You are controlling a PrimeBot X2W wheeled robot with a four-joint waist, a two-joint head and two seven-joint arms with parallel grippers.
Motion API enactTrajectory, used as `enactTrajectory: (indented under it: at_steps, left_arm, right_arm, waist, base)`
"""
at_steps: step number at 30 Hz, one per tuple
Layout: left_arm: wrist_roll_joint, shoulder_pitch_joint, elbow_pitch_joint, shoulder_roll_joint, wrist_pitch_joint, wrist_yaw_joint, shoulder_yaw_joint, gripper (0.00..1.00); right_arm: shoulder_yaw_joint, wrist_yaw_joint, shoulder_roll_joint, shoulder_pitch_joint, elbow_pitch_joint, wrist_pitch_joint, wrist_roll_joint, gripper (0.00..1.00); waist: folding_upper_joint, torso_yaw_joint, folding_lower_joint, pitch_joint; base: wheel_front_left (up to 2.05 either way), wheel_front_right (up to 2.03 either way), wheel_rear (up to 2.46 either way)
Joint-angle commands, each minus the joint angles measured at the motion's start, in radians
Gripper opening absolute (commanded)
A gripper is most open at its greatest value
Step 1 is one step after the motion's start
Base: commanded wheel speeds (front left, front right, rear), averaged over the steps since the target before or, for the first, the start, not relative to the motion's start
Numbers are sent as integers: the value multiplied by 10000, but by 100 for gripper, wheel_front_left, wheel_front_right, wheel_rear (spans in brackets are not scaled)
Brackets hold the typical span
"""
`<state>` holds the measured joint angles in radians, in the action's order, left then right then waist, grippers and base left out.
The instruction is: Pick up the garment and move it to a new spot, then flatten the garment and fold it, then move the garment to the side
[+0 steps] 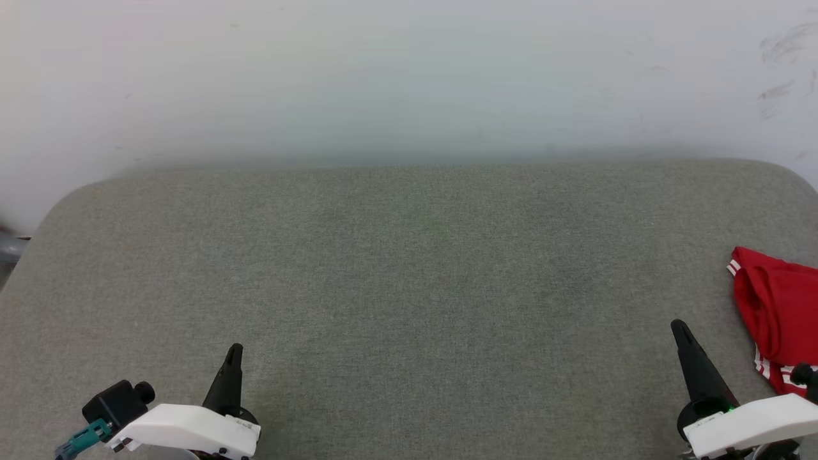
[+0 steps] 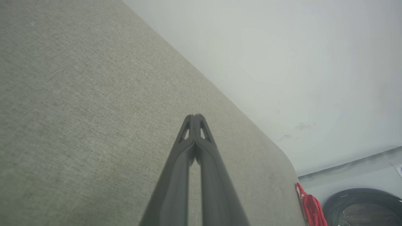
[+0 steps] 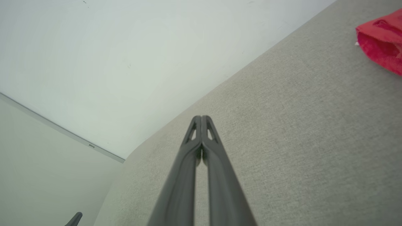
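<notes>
The garment (image 1: 776,313), bright red with white stripe trim, lies folded at the table's right edge and runs out of the head view. It shows as a red strip at the far edge in the left wrist view (image 2: 309,205) and as a red fold in the right wrist view's upper right corner (image 3: 381,40). My right gripper (image 1: 679,327) is shut and empty, a short way left of the cloth, apart from it; its tips meet in the right wrist view (image 3: 201,117). At the lower left my left gripper (image 1: 234,350) is shut and empty (image 2: 194,116).
The grey fabric table (image 1: 409,268) spreads wide between the two arms, with rounded far corners. A pale wall (image 1: 409,76) rises right behind it. A round dark washer door (image 2: 364,207) shows past the table's right end.
</notes>
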<state>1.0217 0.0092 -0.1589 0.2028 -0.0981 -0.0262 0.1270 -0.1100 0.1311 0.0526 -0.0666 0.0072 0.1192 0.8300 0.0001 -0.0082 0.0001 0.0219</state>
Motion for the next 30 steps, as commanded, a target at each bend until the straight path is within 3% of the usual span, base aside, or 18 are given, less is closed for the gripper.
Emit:
enactTrajectory:
  at_steps: [1, 30]
  left_arm:
    - [217, -298, 61, -28, 67, 70, -118, 0]
    - [3115, -762, -382, -692, 997, 826, -1159, 0]
  right_arm:
    - [0, -1, 35, 277, -16, -56, 287, 0]
    - [-2, -2, 26, 1041, 1169, -77, 4021, 0]
  waist:
    - [-1, 1, -1, -3]
    - [-1, 34, -1, -103]
  base:
    - [0, 0, 0]
    - [0, 0, 0]
